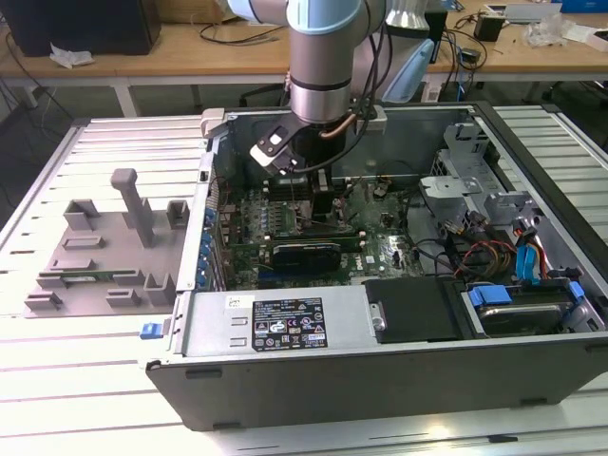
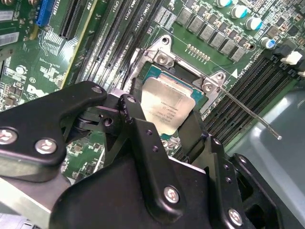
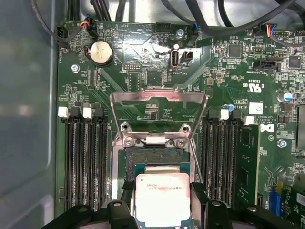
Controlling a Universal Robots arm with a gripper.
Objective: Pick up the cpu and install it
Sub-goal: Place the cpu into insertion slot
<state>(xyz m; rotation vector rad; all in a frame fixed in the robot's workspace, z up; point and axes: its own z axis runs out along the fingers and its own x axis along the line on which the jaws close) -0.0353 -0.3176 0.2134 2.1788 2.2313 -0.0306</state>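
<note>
The gripper is closed to the width of the cpu, and its fingers appear pressed on two opposite edges, so the chip lies squarely between them rather than off to a side. The cpu hangs over the open socket, edges parallel to its frame, with the load plate raised. Whether it is seated cannot be told.

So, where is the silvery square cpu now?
In both wrist views, the silvery square cpu is between the fingers of the black end effector, over the open metal-framed socket.
</note>
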